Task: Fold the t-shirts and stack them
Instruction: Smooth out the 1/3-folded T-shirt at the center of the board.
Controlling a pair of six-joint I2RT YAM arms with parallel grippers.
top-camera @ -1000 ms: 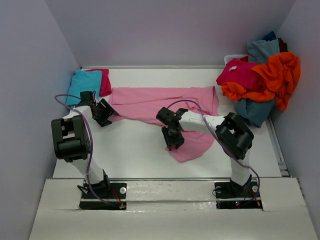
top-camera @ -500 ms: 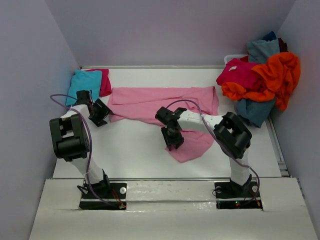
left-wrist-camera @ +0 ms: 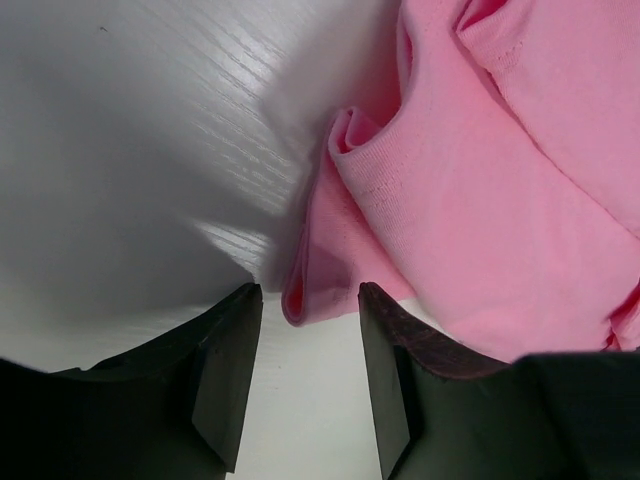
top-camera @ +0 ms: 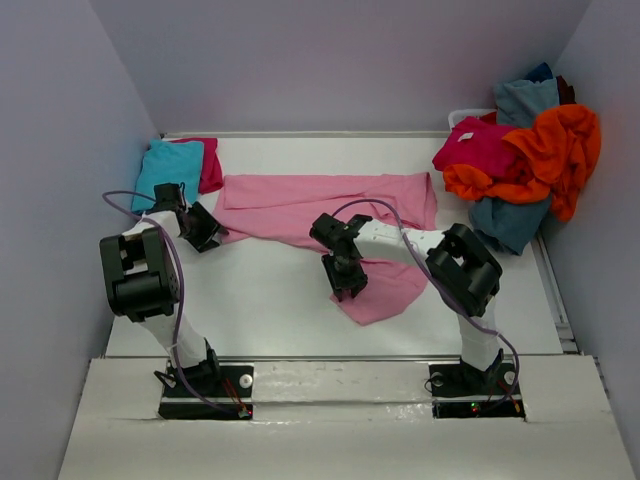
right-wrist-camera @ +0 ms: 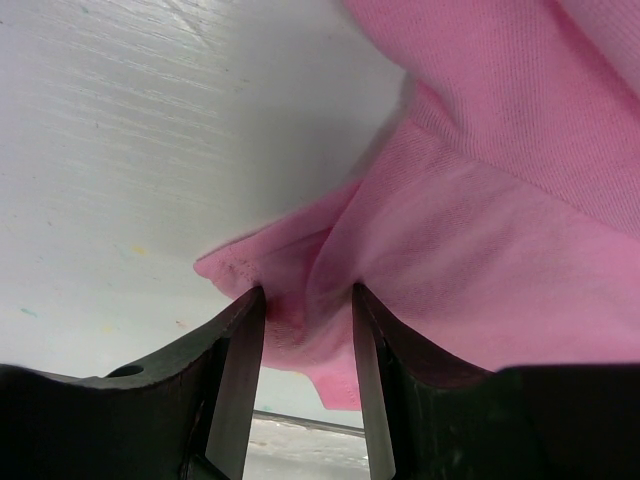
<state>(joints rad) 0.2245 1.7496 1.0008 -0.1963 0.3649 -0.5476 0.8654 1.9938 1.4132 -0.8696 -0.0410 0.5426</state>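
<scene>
A: Bkgd: lilac walls on 3 sides, white table [top-camera: 280, 310] w/ wood grain. Clock set on the top view, 12 = far wall. Where's the shirt?

B: Light pink t-shirt [top-camera: 320, 205] lies mid-table, long band running 9 to 3, w/ one flap hanging toward 5. Rumpled, not folded.

A: L pincer?

B: Left gripper [top-camera: 205, 232] at the band's 9 o'clock tip, low over the table. Wrist cam: fingers apart, a rolled hem fold [left-wrist-camera: 300, 290] sits in the gap betw. them, not squeezed. Table shows on the one side, more pink on the other.

A: R pincer?

B: Right gripper [top-camera: 345, 283] at approx. 6 of the band, on the flap's near edge. Wrist cam: both fingers [right-wrist-camera: 235, 370] pressed on bunched pink cloth that fills the gap, i.e. clamped on the shirt. Cloth edge there casts a shadow on the table, so it's a bit raised.

A: Other shirts?

B: Stack at 10, far-left corner: turquoise shirt [top-camera: 168, 170] on top, dark-pink one [top-camera: 210, 165] peeking out from under it toward 3. Stack is near the L pincer, not touching.

A: And the heap?

B: At 2, far-right corner: orange shirt [top-camera: 565, 150] draped over a magenta shirt [top-camera: 480, 145], grey-blue cloth [top-camera: 525, 100] above and below. Heap's near the pink band's 3 o'clock end; can't tell if they touch.
</scene>
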